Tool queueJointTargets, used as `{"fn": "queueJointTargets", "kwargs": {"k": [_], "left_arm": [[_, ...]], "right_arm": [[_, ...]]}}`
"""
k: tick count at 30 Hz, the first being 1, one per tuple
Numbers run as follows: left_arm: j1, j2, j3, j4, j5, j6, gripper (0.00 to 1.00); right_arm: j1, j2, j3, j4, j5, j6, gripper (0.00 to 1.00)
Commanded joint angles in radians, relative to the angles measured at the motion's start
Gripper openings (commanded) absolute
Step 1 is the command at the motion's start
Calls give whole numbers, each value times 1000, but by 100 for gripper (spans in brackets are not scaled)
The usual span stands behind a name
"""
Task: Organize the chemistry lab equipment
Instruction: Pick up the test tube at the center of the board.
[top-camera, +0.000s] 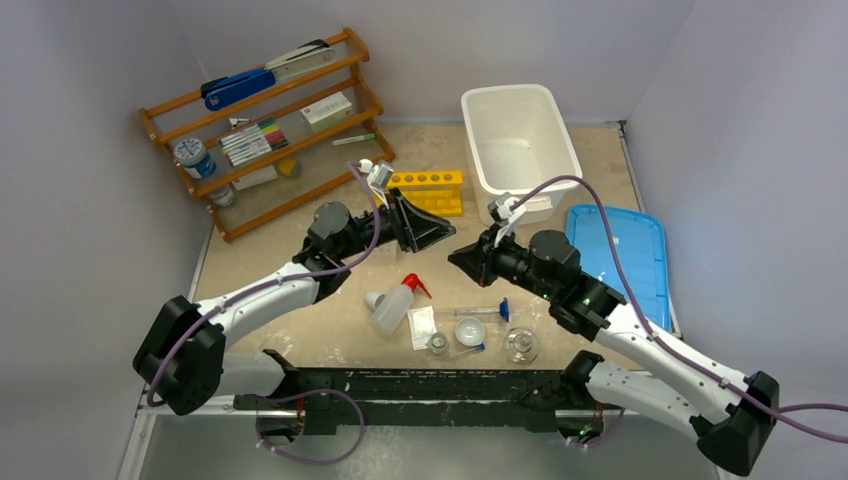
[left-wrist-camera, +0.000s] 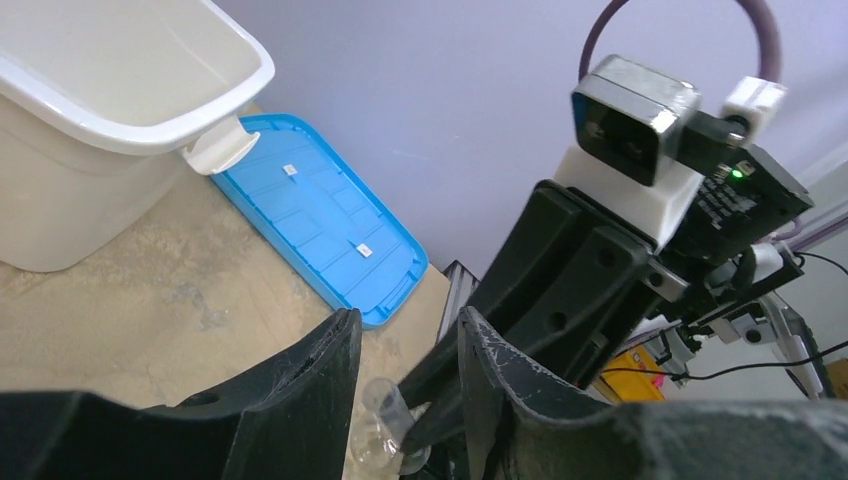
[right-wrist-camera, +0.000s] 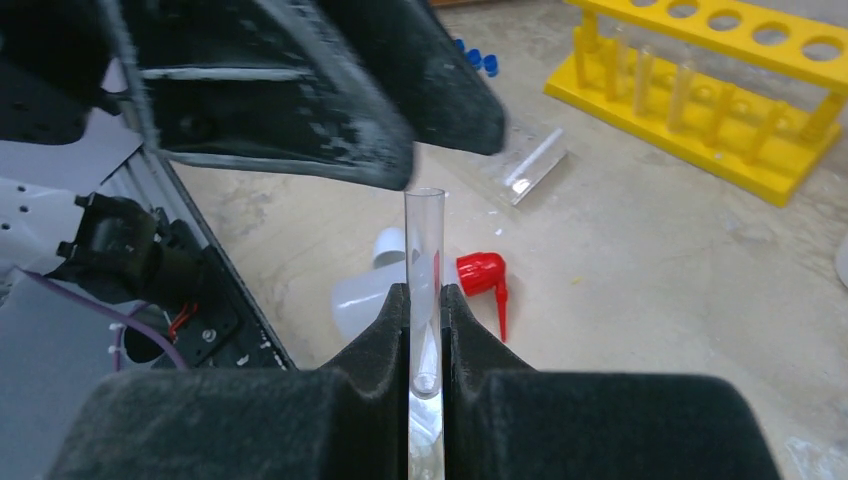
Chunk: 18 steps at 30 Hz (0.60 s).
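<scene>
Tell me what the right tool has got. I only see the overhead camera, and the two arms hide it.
Observer: The right wrist camera shows the right tool shut on a clear tube, pinched near its rounded end.
Operator: Is the left one gripping it too?
Observer: It seems not. In the left wrist camera the left tool has its jaws apart, with the tube showing in the gap.
Operator: Is the tube capped?
Observer: No cap. Its open end points toward the left tool.
</scene>
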Motion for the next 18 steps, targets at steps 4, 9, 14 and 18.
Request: {"fn": "queueJointTargets", "kwargs": {"k": [4,9,14,18], "left_arm": [[7,35,7,102,-40,13,40],[7,64,32,120,-3,-5,41],[8,50,11,135,11,-17,42],[10,32,-15,199,23,-64,44]], "right_arm": [[67,33,61,64,1,-16,0],[85,32,78,57,16,-21,0],[89,-6,104,9,78,-38,0],[89,-41,117,-43,122,-57,0]]}}
